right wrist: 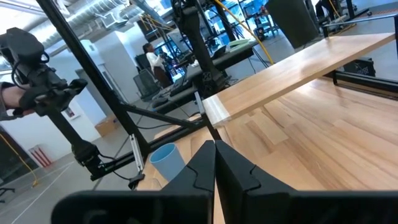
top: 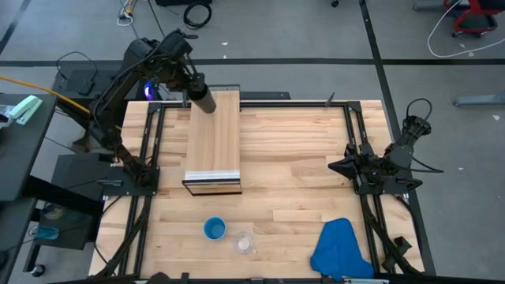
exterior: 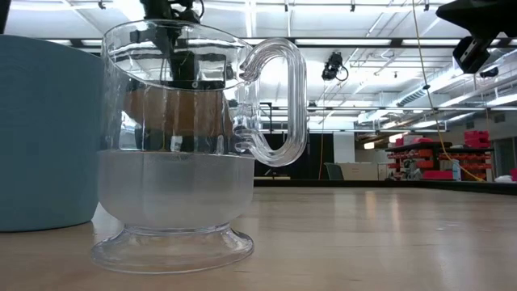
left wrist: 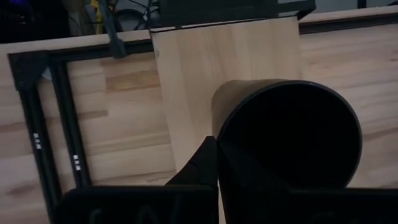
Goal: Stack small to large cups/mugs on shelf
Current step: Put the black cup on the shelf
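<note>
The tall black cup (top: pixel 203 101) is in my left gripper (top: pixel 192 85) over the far end of the light-wood shelf (top: pixel 213 146). In the left wrist view the black cup (left wrist: pixel 286 140) shows its open mouth above the shelf (left wrist: pixel 211 74). The blue cup (top: pixel 214 229) and the clear cup (top: pixel 245 242) stand on their bases near the table's near edge. The low view shows the clear cup (exterior: pixel 178 162) close up, with the blue cup (exterior: pixel 44 129) beside it. My right gripper (right wrist: pixel 214 155) is shut and parked at the table's right side (top: pixel 379 166). My left gripper is shut on the black cup near its open rim (left wrist: pixel 227 134). One finger (left wrist: pixel 202 165) lies against the outer wall; the other is inside the cup's mouth. The fingers come from the table's far left, slanting down. The cup is tilted over the shelf's far end; whether its base touches the wood I cannot tell.
A blue cloth (top: pixel 341 248) lies at the table's near right corner. Black frame rails (top: pixel 150 150) run along both sides of the table. Bare wood lies between the shelf and the right arm. The shelf's pale front edge (top: pixel 211 175) faces the near side.
</note>
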`<state>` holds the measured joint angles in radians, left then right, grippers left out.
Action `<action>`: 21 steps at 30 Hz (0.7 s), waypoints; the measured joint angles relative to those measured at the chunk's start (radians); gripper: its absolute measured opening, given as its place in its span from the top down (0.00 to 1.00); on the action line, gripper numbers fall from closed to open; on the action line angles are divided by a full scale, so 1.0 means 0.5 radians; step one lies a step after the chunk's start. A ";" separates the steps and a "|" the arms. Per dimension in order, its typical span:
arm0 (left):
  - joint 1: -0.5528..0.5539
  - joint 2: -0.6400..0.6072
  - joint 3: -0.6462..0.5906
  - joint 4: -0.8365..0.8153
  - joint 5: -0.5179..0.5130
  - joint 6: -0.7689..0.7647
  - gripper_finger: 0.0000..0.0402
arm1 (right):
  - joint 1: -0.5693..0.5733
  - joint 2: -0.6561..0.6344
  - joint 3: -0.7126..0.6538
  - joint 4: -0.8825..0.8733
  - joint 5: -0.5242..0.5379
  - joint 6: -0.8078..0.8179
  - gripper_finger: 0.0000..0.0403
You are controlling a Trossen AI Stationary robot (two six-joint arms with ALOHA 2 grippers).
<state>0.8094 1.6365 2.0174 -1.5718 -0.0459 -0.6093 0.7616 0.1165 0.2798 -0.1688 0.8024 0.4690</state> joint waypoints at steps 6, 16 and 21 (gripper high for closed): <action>-0.017 0.059 0.000 0.001 -0.027 0.039 0.99 | 0.000 0.000 0.000 0.000 0.000 0.000 0.96; -0.017 0.069 0.000 0.002 -0.086 0.042 0.99 | 0.000 0.000 0.000 0.000 0.000 0.000 0.96; -0.034 0.125 0.000 0.002 -0.086 0.040 0.99 | 0.000 0.000 0.000 0.000 0.000 0.000 0.96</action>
<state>0.7923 1.6989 2.0174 -1.5707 -0.0891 -0.5895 0.7614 0.1165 0.2798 -0.1687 0.8024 0.4690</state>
